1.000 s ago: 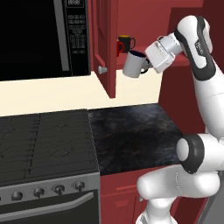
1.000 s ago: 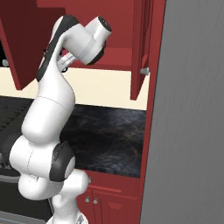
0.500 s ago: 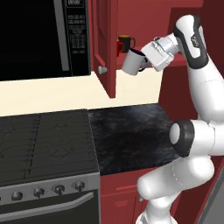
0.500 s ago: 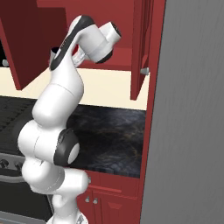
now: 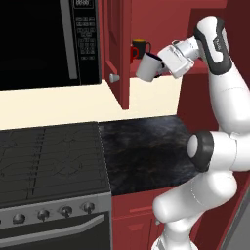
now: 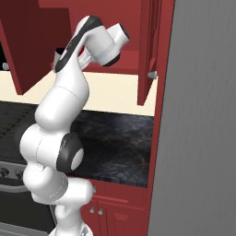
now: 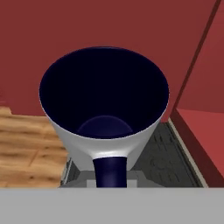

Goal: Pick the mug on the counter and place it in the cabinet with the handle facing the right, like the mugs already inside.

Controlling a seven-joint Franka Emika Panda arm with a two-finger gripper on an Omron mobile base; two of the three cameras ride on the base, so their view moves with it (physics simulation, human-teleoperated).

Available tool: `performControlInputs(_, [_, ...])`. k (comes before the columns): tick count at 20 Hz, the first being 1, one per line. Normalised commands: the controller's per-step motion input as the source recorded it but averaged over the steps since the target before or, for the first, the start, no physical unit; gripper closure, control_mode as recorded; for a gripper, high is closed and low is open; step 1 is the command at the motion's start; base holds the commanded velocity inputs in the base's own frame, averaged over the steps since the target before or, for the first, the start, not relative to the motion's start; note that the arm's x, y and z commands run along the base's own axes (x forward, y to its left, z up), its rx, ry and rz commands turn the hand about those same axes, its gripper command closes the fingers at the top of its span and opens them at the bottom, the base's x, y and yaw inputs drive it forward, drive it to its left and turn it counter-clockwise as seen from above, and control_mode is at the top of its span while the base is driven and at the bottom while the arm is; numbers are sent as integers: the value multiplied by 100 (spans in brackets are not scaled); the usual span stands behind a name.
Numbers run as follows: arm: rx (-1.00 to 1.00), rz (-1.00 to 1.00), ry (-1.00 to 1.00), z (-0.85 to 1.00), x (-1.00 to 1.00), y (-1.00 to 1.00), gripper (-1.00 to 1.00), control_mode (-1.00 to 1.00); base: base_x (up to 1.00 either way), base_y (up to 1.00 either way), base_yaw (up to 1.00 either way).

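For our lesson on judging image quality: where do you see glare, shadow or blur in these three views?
Left base view: sharp, soft sheen on the counter, no harsh glare. Right base view: flat, even light on the grey wall. Hand view: the mug has a dark, shaded inside; nothing is blurred.

We count three mugs — one white (image 5: 148, 67), one black (image 5: 140, 48), one red (image 5: 133, 52) — one stove (image 5: 49, 166), one microwave (image 5: 49, 41).

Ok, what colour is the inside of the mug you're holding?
Dark navy inside the white mug, clearest in the hand view looking straight into it.
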Motion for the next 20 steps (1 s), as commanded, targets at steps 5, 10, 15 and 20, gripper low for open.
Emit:
performControlInputs(5, [4,0,-2,-2,17,0,100,-100,0,0,0])
performControlInputs(10, [11,0,-3,1,23,1,100,-100,0,0,0])
performControlInputs(15, [6,0,0,2,19,0,100,-100,0,0,0])
performControlInputs(20, [0,0,7,6,29,0,100,-100,0,0,0])
